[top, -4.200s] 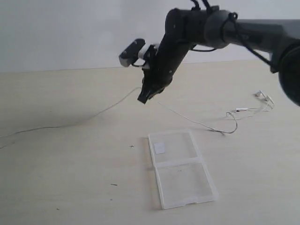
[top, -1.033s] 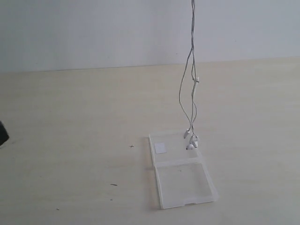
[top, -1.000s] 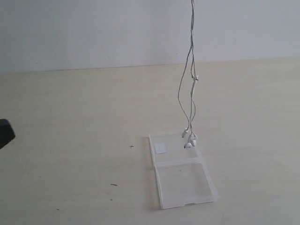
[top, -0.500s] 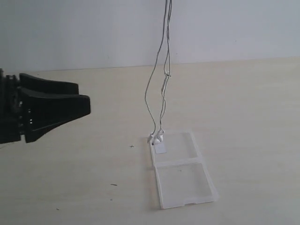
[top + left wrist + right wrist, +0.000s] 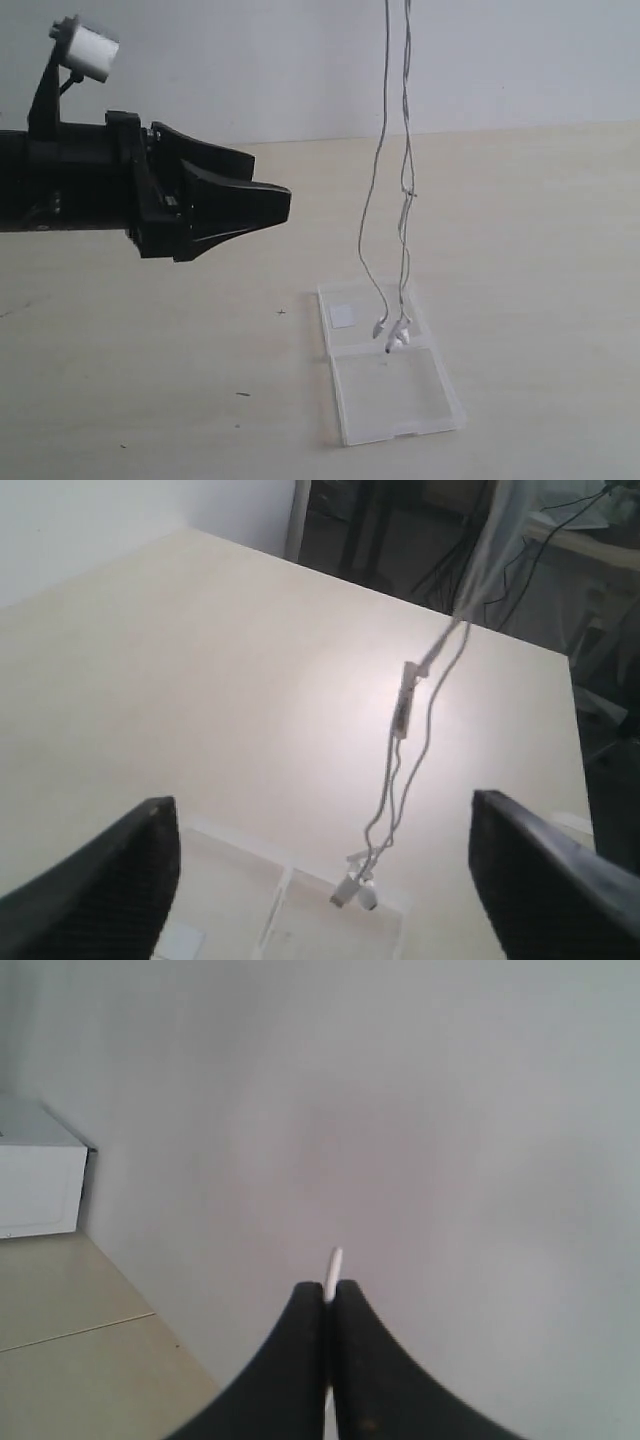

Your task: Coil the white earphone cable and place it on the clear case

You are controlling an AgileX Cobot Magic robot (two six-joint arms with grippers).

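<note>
Right gripper jaws are pinched on the white earphone cable. The cable is hung vertically, with its earbuds at the hinge of the clear case. Left gripper jaws are spread wide and empty, held level beside the cable above the table.

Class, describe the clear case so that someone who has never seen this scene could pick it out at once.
On the pale table, look under the dangling white earphone cable. There lies the clear case, opened flat: two see-through rectangular halves, one bearing a small white square sticker.
</note>
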